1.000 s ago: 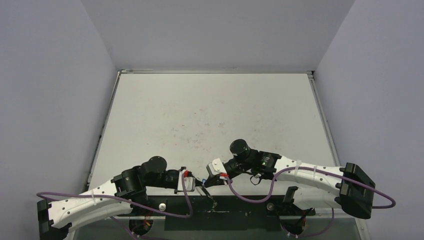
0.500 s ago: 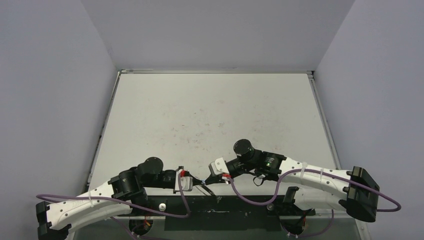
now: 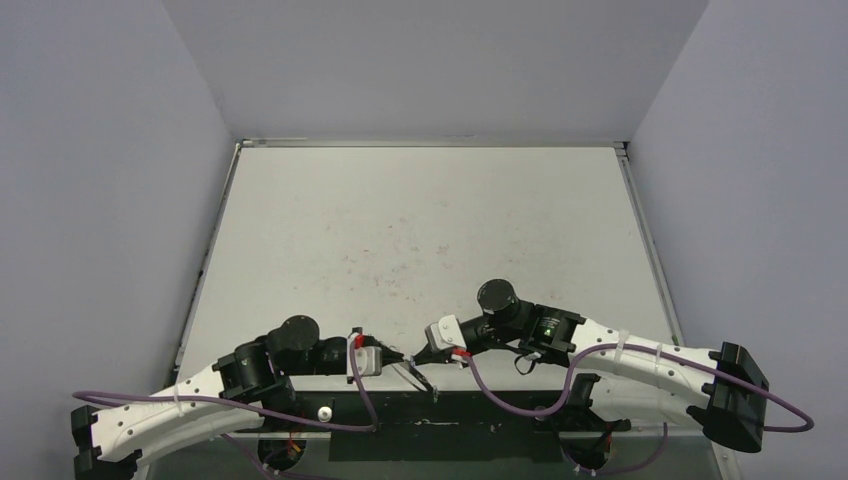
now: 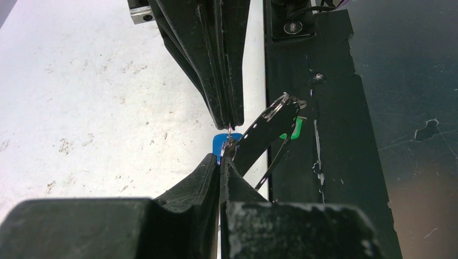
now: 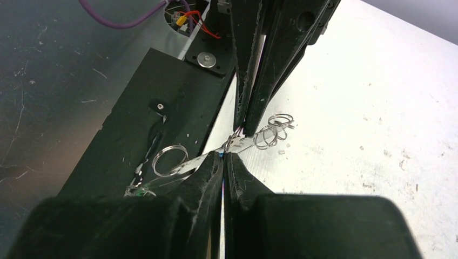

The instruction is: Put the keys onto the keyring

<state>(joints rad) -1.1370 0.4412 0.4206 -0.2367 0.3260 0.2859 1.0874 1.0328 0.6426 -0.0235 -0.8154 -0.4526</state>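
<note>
Now left gripper (image 4: 221, 162) and right gripper (image 4: 230, 121) both pinch the keyring (image 4: 229, 133). Its wire seems springy; hold beside the blue key (image 4: 220, 144).

We see the left gripper (image 3: 402, 358) and right gripper (image 3: 419, 358) tip to tip, both pinched closed. From where their tips meet, a thin metal piece (image 3: 426, 383) slants back toward the arm bases, over the black strip (image 3: 480, 412) edging the white table (image 3: 420, 220). Its details are too small to make out.
</note>
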